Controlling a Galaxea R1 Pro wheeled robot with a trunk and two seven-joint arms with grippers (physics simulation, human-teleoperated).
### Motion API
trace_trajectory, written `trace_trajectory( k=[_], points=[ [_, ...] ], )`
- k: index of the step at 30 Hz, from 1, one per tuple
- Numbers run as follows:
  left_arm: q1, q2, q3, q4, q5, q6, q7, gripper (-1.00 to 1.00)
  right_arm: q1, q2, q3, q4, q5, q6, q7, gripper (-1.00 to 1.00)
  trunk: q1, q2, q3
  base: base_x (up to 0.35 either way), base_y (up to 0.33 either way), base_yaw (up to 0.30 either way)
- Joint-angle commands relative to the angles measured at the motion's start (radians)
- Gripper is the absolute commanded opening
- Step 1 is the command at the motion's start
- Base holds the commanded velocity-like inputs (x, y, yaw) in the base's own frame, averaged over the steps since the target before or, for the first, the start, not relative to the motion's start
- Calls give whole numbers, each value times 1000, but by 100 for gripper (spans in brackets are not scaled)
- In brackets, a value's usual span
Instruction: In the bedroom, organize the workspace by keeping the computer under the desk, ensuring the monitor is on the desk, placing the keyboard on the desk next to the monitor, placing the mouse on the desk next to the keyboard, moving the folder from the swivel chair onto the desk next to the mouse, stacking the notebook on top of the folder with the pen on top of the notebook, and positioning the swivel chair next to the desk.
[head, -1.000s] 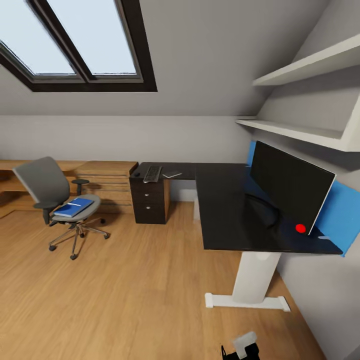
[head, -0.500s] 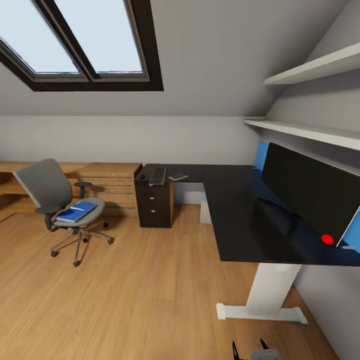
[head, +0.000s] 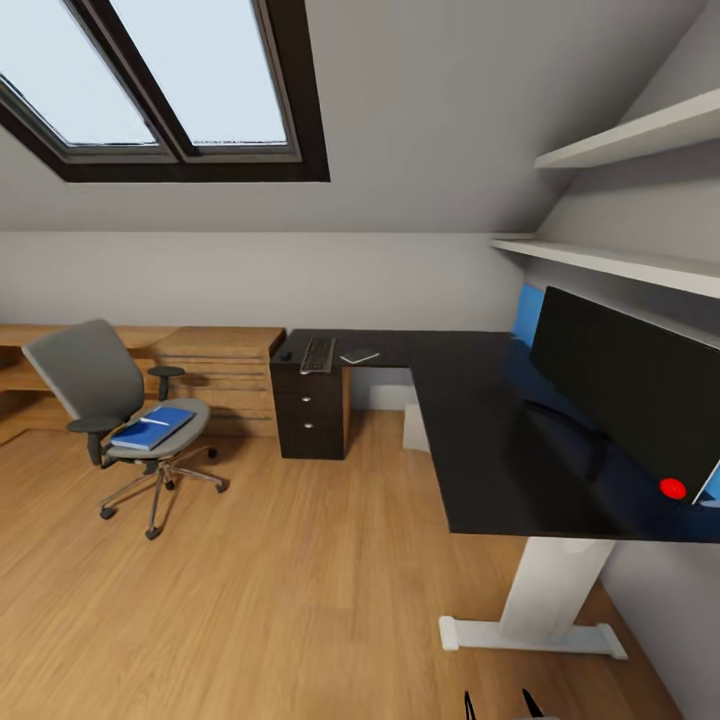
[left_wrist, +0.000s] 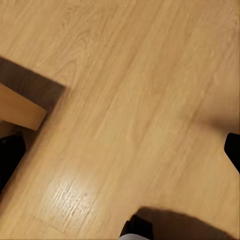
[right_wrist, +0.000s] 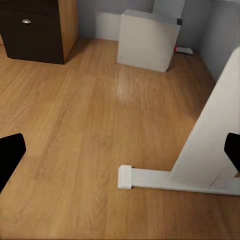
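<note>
The blue folder (head: 152, 427) lies flat on the seat of the swivel chair (head: 110, 400), with a thin white pen (head: 156, 421) resting on top of it. The chair stands on the wood floor (head: 280, 580), well apart from the desk (head: 480, 430) and just in front of a low wooden cabinet (head: 215, 370) along the far wall.

On the far wing of the desk the keyboard (head: 317, 354) sits above the black drawer unit (head: 312, 415), with the small black mouse (head: 284, 354) just beside it on one side and a thin flat notebook (head: 358, 355) near it on the other. The monitor (head: 625, 385) stands on the near wing against the blue back panel (head: 525, 312), its red dot at the lower corner. The desk's near edge overhangs the white pedestal leg (head: 545, 590). Under the desk, the right wrist view shows the light boxy computer (right_wrist: 148, 40) on the floor, between the drawer unit (right_wrist: 30, 30) and the pedestal leg (right_wrist: 210, 140).

Between chair and desk a broad stretch of floor lies open.

The right gripper (right_wrist: 120, 152) points down at the floor, its dark fingertips (right_wrist: 10, 155) spread wide at the frame edges, holding nothing. The left gripper (left_wrist: 120, 150) also faces bare floor, fingers wide apart and empty.
</note>
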Motion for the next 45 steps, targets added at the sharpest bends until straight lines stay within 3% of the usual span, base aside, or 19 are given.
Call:
trace_trajectory(
  k=[1,21,36,45],
  points=[
    [0,1,-3,-1,11,-2,3,100,-1,1,8,2,1,-2,-9,100,1,-1,-1,270,143,0],
    [0,1,-2,0,12,-2,3,100,-1,3,10,0,2,26,-4,100,1,-1,-1,295,198,0],
    [0,1,-2,0,13,0,6,100,-1,24,13,-1,3,64,-1,100,1,-1,6,297,216,-115],
    [0,-1,-2,7,13,1,3,100,-1,43,12,0,5,64,-4,100,1,-1,7,324,40,3]
  ],
)
